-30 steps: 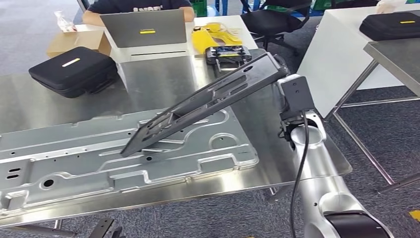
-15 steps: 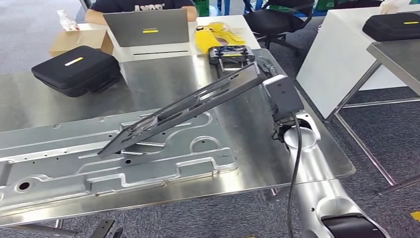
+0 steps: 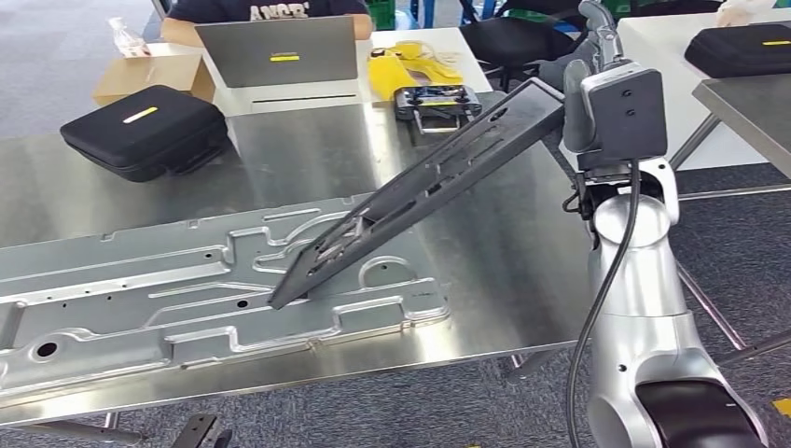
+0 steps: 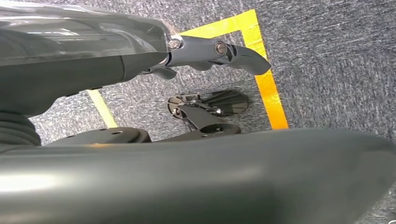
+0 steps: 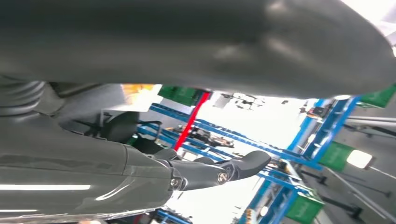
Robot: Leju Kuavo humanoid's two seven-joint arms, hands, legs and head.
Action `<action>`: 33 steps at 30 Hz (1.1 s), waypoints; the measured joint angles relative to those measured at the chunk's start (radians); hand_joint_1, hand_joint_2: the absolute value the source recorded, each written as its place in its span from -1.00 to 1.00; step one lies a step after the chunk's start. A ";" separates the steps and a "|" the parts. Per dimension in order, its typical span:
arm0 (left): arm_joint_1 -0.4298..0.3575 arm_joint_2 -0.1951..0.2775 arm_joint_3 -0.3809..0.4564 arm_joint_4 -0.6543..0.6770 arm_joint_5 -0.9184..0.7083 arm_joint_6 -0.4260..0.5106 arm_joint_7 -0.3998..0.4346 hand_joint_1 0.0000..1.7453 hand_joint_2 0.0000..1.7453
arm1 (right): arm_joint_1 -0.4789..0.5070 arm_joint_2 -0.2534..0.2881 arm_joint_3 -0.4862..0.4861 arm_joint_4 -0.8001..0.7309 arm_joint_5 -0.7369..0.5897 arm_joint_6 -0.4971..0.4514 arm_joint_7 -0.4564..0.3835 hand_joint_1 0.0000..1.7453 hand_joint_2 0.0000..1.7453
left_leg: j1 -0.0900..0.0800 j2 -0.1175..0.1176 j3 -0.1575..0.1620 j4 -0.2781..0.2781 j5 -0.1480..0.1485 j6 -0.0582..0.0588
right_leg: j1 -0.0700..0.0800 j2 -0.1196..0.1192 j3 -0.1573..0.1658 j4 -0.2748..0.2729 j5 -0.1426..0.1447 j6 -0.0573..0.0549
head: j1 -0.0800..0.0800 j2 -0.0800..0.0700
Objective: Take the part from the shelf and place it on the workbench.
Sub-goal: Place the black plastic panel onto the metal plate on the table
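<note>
Right hand (image 3: 586, 70) is beside the loose upper end of the long dark slotted part (image 3: 420, 187), fingers open and not around that edge beside the wrist camera housing. The part is tilted, not held: high end at the hand, low tip just over, perhaps touching, the large pressed-metal panel (image 3: 187, 299) lying on the steel workbench (image 3: 504, 261) (contact cannot be confirmed from the head view). Judgement: the tilt lets the far tip land first, so the part can come down flat as the loose end drops. The part extends away from the fingers toward the robot's left. Left hand (image 4: 219, 51) hangs over carpet with fingers apart, holding nothing.
</note>
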 joint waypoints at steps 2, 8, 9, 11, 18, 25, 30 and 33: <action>0.000 0.000 0.000 0.000 0.000 0.000 0.000 -1.00 -1.00 | -0.002 0.000 0.000 -0.008 0.000 0.003 0.004 -1.00 -1.00 | 0.000 0.000 0.000 0.000 0.000 0.000 | 0.000 0.000 0.000 0.000 0.000 0.000 | 0.000 0.000; 0.000 0.000 0.000 0.000 0.000 0.000 0.000 -1.00 -1.00 | 0.003 -0.002 0.000 -0.011 -0.001 0.003 0.005 -1.00 -1.00 | 0.000 0.000 0.000 0.000 0.000 0.000 | 0.000 0.000 0.000 0.000 0.000 0.000 | 0.000 0.000; 0.000 0.000 0.000 0.000 0.000 0.000 0.000 -1.00 -1.00 | 0.003 -0.003 0.000 -0.011 -0.002 0.003 0.005 -1.00 -1.00 | 0.000 0.000 0.000 0.000 0.000 0.000 | 0.000 0.000 0.000 0.000 0.000 0.000 | 0.000 0.000; 0.000 0.000 0.000 0.000 0.000 0.000 0.002 -1.00 -1.00 | 0.003 -0.006 0.000 -0.011 -0.002 0.002 0.005 -1.00 -1.00 | 0.000 0.000 0.000 0.000 0.000 0.000 | 0.000 0.000 0.000 0.000 0.000 0.000 | 0.000 0.000; -0.001 0.000 0.000 0.000 0.000 -0.001 0.007 -1.00 -1.00 | 0.002 -0.013 0.000 -0.007 -0.004 0.001 0.005 -1.00 -1.00 | 0.000 0.000 0.000 0.000 0.000 0.000 | 0.000 0.000 0.000 -0.001 0.000 0.000 | 0.000 0.000; -0.001 0.000 0.000 0.000 0.000 -0.001 0.008 -1.00 -1.00 | 0.007 -0.015 -0.001 0.001 -0.017 -0.004 -0.001 -1.00 -1.00 | 0.000 0.000 0.000 0.000 0.000 0.000 | 0.000 0.000 0.000 -0.001 0.000 0.000 | 0.000 0.000; 0.000 0.000 0.000 0.000 0.000 -0.008 0.014 -1.00 -1.00 | 0.021 -0.018 -0.009 -0.011 -0.037 -0.007 -0.016 -1.00 -1.00 | 0.000 0.000 -0.001 0.000 0.000 0.000 | 0.000 0.000 0.000 -0.001 0.000 0.000 | 0.000 0.000; 0.000 0.000 0.000 0.000 0.003 -0.022 0.021 -1.00 -1.00 | 0.018 -0.022 -0.012 -0.021 -0.042 -0.007 -0.012 -1.00 -1.00 | 0.000 0.000 -0.001 0.000 0.000 0.000 | 0.000 0.000 0.000 -0.001 0.000 0.000 | 0.000 0.000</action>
